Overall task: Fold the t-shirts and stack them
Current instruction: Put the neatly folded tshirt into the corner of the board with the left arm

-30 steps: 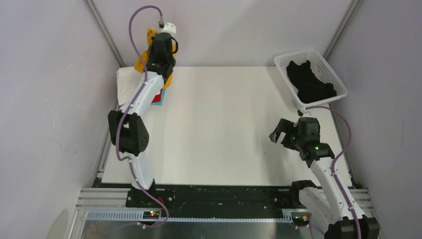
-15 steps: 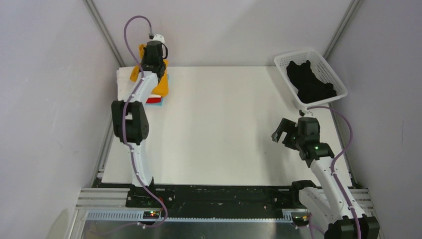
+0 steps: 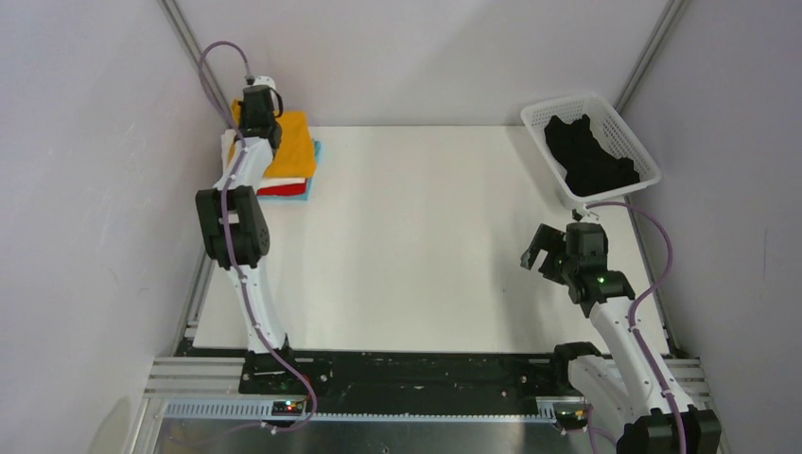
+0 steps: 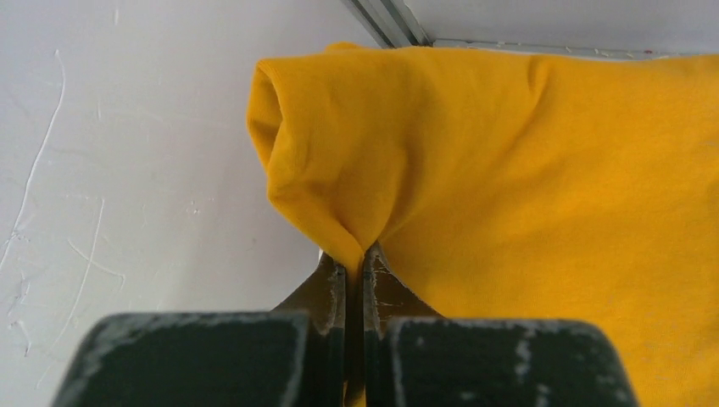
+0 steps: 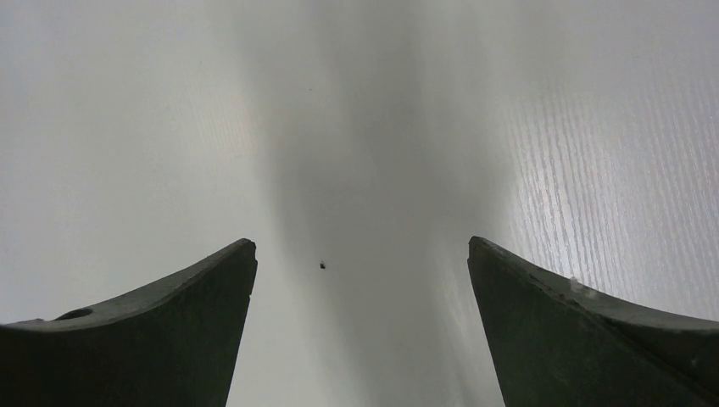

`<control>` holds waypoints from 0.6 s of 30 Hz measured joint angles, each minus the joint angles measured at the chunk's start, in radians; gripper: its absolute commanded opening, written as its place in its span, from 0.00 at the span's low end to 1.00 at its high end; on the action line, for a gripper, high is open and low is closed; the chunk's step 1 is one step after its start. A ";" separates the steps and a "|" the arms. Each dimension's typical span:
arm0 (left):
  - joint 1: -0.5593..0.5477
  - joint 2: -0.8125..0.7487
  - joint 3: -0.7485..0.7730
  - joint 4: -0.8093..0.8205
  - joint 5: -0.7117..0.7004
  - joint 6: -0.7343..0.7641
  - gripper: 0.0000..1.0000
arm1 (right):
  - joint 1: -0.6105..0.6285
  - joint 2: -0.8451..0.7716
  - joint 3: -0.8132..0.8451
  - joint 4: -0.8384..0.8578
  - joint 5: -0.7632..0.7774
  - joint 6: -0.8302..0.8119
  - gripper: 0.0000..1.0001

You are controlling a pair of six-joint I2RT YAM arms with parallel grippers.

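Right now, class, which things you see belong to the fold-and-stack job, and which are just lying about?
Job: yellow t-shirt, pinched in the left pincer; red t-shirt and light-blue t-shirt beneath it; black t-shirt, inside the white basket.
Lying about: white basket; table.

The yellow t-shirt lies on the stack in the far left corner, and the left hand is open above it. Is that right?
Not quite. The left hand is not open: in the left wrist view it is shut on a fold of the yellow t-shirt. The shirt does lie on the stack in the far left corner.
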 measured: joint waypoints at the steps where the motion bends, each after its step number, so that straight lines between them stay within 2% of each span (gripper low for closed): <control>1: 0.006 0.002 0.003 -0.003 0.010 -0.004 0.00 | 0.000 0.000 0.000 -0.002 0.002 0.000 1.00; 15: 0.043 0.126 0.123 -0.013 0.050 -0.008 0.02 | 0.000 0.000 0.000 -0.021 0.006 0.026 0.99; 17: 0.052 0.142 0.135 -0.018 0.048 -0.008 0.11 | 0.000 0.002 0.000 -0.021 0.006 0.027 0.99; 18: 0.057 0.151 0.149 -0.022 0.046 -0.008 0.24 | 0.000 0.005 0.000 -0.021 0.006 0.027 1.00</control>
